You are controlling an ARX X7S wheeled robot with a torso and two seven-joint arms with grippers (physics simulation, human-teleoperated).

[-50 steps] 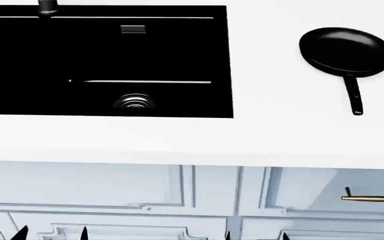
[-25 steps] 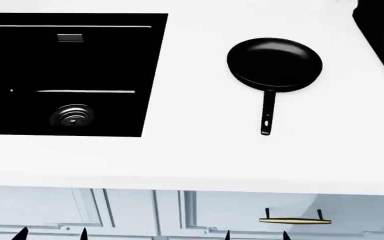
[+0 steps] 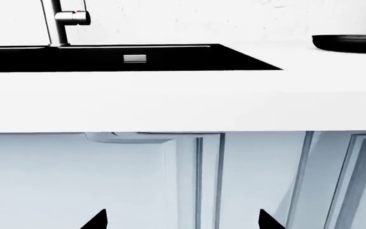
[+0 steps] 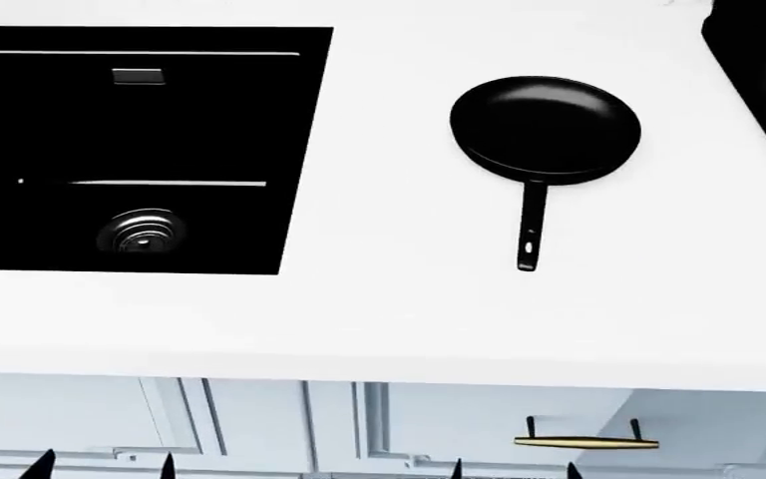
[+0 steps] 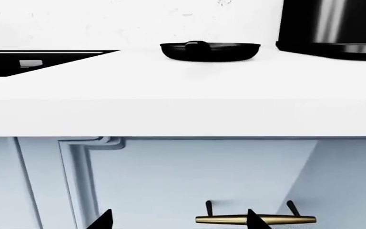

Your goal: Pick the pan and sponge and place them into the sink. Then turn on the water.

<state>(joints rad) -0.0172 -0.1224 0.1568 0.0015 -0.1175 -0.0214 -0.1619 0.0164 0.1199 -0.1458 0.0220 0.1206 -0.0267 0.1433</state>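
**Both sets of fingers low at the cabinet fronts, pan alone on the surface**

My left fingers and my right fingers show only as dark tips, held below the edge of the white surface and in front of the pale cabinet doors; the tips of each pair stand apart with nothing between them, so both are open and hold nothing. The pan lies flat on the surface above and beyond my right fingers, its handle pointing back toward me; in the right wrist view it sits low and edge-on, well apart from my fingers. The sink lies beyond my left fingers, one steel drain showing in its near basin and an overflow slot on its far wall; the faucet column stands behind it. A large dark appliance stands past the pan; a brass drawer handle lies just beside my right fingers. I cannot find the sponge.
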